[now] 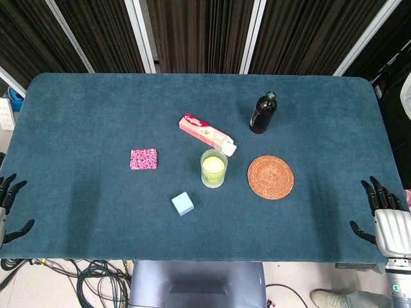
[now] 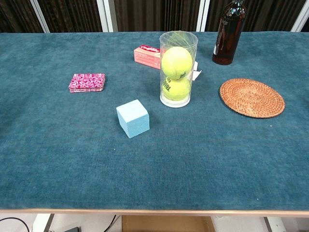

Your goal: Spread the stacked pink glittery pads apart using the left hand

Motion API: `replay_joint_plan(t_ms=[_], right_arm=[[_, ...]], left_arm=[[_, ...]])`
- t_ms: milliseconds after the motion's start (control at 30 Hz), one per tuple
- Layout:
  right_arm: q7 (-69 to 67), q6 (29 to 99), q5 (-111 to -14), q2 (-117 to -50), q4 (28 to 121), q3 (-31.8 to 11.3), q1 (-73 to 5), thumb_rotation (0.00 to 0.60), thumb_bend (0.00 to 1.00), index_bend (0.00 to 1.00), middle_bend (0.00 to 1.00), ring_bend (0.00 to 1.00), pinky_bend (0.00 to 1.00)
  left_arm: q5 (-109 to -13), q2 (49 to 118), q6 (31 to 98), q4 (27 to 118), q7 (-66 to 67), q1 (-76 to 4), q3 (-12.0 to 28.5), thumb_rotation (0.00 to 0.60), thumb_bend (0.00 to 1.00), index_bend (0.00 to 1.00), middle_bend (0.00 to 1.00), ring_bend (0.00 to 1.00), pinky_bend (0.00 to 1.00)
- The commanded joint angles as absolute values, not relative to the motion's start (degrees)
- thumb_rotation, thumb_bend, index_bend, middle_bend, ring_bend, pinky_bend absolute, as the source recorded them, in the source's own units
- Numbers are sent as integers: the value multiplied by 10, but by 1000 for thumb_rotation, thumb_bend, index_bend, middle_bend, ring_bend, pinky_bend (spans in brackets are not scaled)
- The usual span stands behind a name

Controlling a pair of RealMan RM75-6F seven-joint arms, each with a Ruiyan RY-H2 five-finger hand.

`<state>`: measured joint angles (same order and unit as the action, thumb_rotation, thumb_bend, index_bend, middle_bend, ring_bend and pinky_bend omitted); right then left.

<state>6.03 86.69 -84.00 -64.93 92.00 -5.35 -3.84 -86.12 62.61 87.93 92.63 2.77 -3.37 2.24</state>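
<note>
Step in hand: we judge the task not yet begun; the stack of pink glittery square pads (image 1: 143, 159) sits squared up and untouched on the blue cloth-covered table (image 1: 77, 115).
Left hand: our left hand (image 1: 8, 208) rests at the near left table edge, fingers spread and holding nothing.
Right hand: our right hand (image 1: 384, 215) waits at the near right edge, fingers likewise apart and empty.
Task thing: the pads lie well ahead of the left hand and inward of it, towards the table's middle.
Next move: we think the left hand must reach forward and inward, settle its fingers on the top pad and slide the layers sideways.
Nearby: a pale blue foam cube (image 1: 182, 203) sits nearer us beyond the pads; a clear plastic tube of yellow tennis balls (image 1: 214, 168), a pink toothpaste box (image 1: 207, 133), a round woven rattan coaster (image 1: 270, 177) and a dark glass bottle (image 1: 263, 113) lie further towards the right hand.
In the way: nothing stands between the left hand and the pads, as far as we see.
</note>
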Motion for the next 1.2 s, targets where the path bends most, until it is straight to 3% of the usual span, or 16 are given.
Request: replay_joint_plan(t_ms=[33,1000,1200], right_arm=[[63,868,-842,-648,923,-52,-37,600,198,68,16,105,196],[54,856,-854,-639,928,-40,-38,600,198,68,15,105,197],[38,848,-839,-636,924,-45,-38,600,200,68,15,105,196]], left_arm=[[-862,624,878,927,26,-34,21,600,192,198,133,22,0],[-829,642,865,922,32,-42,40,600,170,211,138,22,0],[-793,639,815,939,3,-75,70,600,148,209,142,22,0]])
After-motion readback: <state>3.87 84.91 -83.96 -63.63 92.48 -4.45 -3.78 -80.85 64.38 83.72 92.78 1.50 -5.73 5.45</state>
